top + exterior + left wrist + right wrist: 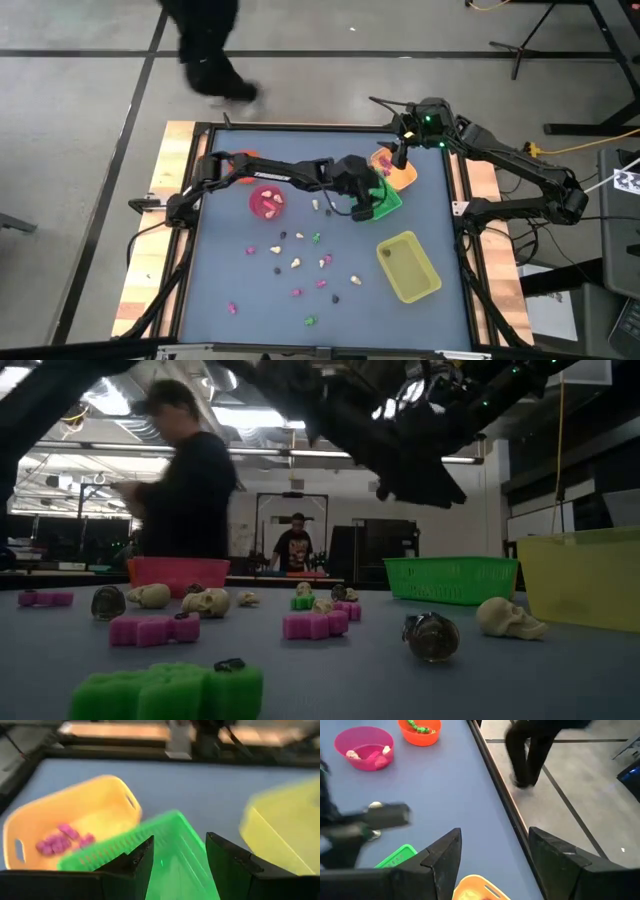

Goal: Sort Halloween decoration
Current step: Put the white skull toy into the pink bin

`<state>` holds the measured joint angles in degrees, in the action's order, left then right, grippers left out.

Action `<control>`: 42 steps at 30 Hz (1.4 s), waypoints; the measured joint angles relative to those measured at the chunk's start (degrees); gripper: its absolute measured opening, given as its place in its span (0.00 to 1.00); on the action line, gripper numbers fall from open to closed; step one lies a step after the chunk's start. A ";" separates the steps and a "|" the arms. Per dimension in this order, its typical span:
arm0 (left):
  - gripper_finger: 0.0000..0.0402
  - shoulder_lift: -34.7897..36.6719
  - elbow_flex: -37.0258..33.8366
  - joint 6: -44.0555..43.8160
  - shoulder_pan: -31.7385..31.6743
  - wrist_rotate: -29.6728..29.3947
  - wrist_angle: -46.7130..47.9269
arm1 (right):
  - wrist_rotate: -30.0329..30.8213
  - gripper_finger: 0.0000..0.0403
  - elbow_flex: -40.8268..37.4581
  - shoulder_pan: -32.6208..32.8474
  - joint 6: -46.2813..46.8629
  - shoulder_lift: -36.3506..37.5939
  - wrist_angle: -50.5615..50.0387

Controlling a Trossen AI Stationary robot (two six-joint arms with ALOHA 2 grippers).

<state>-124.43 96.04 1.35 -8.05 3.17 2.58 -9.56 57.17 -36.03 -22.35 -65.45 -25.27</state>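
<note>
I count three trays: a green tray [385,197], an orange tray [403,172] and a yellow tray [408,266], and two round cups, a pink cup [267,201] and an orange cup [420,731]. On the blue table [220,270] the trinkets [298,263] lie scattered in front of the pink cup, about seventeen as far as I can count from above: pink, green, cream and dark ones. Some pink pieces lie also in the orange tray.

My left gripper [179,865] hangs over the green tray with its jaws partly open and nothing between them. My right gripper [494,855] waits above the far right side of the table, near the orange tray, also partly open and empty.

In the high view the left arm hides part of the green tray. A person [185,490] stands behind the table.
</note>
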 joint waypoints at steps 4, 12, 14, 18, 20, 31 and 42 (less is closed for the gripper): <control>0.41 4.47 -0.04 2.27 2.05 -0.03 10.78 | -0.45 0.57 0.00 0.00 0.04 0.00 -0.85; 0.41 17.88 -10.30 0.75 5.54 -1.38 17.64 | -3.96 0.57 0.01 0.05 1.38 -0.02 -1.37; 0.41 22.11 -14.81 -0.18 6.22 -3.02 18.39 | -5.14 0.57 0.02 0.04 1.40 -0.07 -1.37; 0.41 29.67 -23.63 -1.39 7.22 -5.44 19.14 | -6.57 0.57 0.02 0.04 1.42 -0.07 -1.47; 0.41 32.43 -27.29 -2.62 7.79 -5.63 18.96 | -6.60 0.57 0.01 0.06 1.44 -0.07 -1.43; 0.41 33.93 -32.78 7.13 7.09 -10.05 17.96 | -6.57 0.57 0.02 0.04 1.53 -0.09 -1.39; 0.41 31.20 -32.84 27.58 0.70 -8.31 15.79 | -6.56 0.57 0.00 0.04 1.53 -0.11 -1.41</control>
<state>-93.23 63.20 28.93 -7.35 -5.14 18.38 -16.12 57.17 -35.99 -20.82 -65.56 -26.68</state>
